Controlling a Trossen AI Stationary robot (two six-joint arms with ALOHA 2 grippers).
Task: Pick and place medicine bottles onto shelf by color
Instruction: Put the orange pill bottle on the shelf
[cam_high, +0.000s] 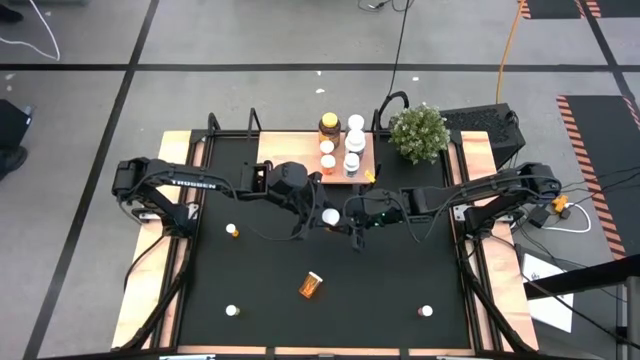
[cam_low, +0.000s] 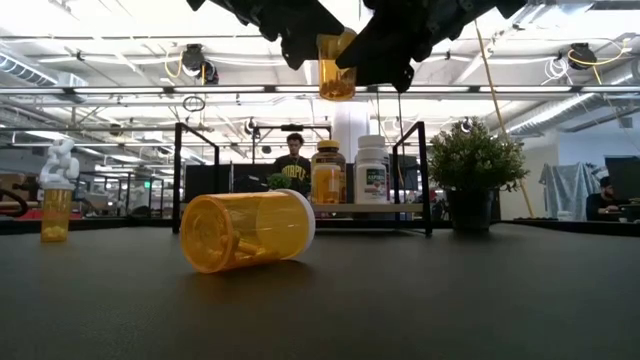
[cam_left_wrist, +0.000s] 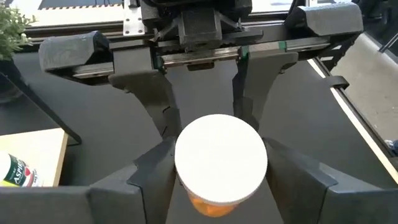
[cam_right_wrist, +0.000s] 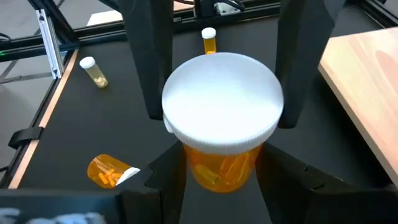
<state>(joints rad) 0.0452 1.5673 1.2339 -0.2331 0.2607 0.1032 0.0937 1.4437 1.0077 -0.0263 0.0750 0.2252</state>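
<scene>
Handover mid-air over mat centre, near shelf (cam_high: 345, 160): orange bottle (cam_right_wrist: 222, 134) clamped in right gripper (cam_right_wrist: 217, 171), left gripper (cam_left_wrist: 217, 180) straddling it, grip unclear. Several bottles shelved; four left on mat, fallen bottle (cam_high: 311, 285) included.

Two grippers were counted, the left gripper (cam_high: 316, 217) and the right gripper (cam_high: 346, 218), with one raised bottle (cam_high: 330, 216), orange with a white cap, between their jaws. Four more medicine bottles sat on the desk (cam_high: 400, 280) away from the jaws. One tipped bottle (cam_high: 311, 285) lay on its side in front of them. Three stood upright: a left bottle (cam_high: 232, 230), a front-left bottle (cam_high: 232, 311) and a front-right bottle (cam_high: 426, 311). Beyond the jaws, the one shelf (cam_high: 285, 155) carried six: one yellow-lidded jar (cam_high: 329, 125), three white bottles (cam_high: 354, 140) and two orange capped bottles (cam_high: 327, 154). One potted plant (cam_high: 418, 132) stood beside it.
</scene>
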